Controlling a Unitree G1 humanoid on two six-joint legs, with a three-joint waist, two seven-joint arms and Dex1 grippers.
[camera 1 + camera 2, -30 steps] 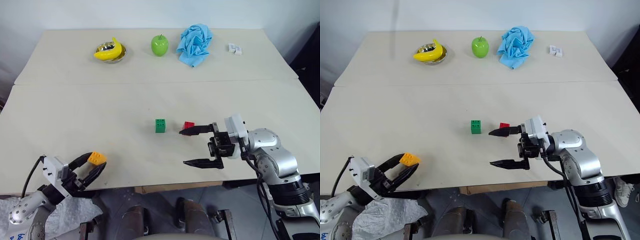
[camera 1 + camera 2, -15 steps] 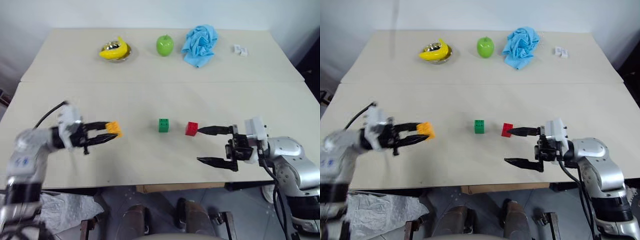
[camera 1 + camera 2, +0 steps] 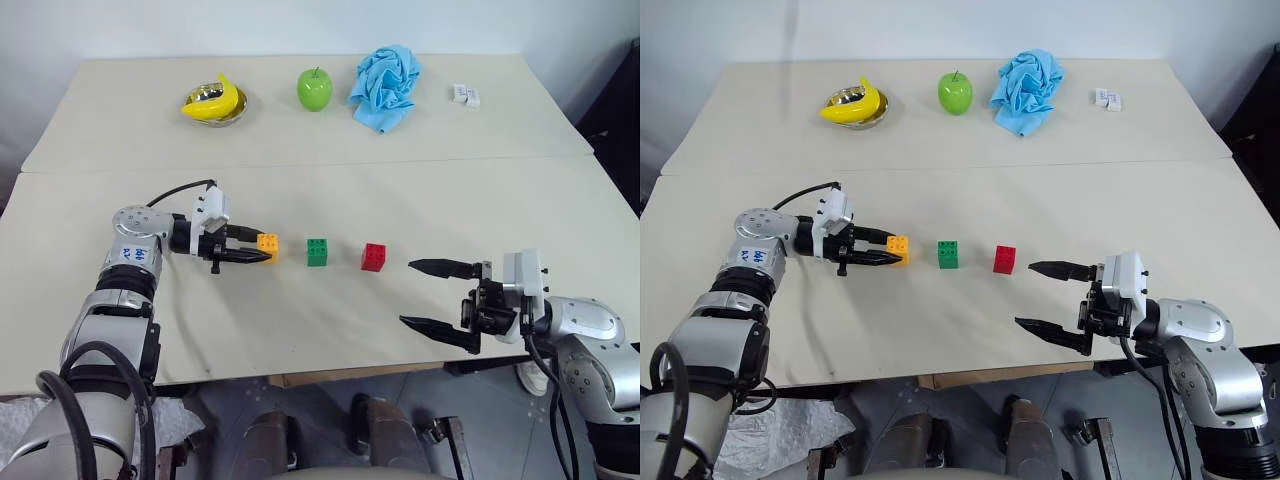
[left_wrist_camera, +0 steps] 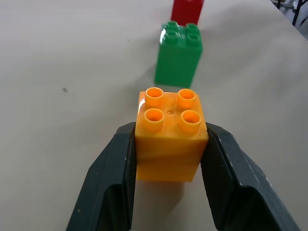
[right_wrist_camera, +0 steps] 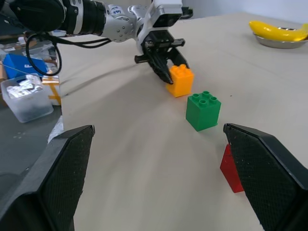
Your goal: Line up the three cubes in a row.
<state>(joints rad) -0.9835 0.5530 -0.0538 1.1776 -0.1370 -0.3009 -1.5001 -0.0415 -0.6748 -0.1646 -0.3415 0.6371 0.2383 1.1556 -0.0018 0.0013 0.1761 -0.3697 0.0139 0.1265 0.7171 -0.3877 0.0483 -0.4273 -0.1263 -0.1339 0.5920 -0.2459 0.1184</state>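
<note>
Your left gripper (image 3: 262, 250) clamped on orange cube (image 3: 268, 244), left of green cube (image 3: 317, 251) & red cube (image 3: 374, 257), right gripper (image 3: 425, 295) wide open, empty, right of red.

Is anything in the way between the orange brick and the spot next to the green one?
Nothing visible is. The left hand holds the orange brick just left of the green brick, with only bare table between them. The red brick sits on the green one's other side.
</note>
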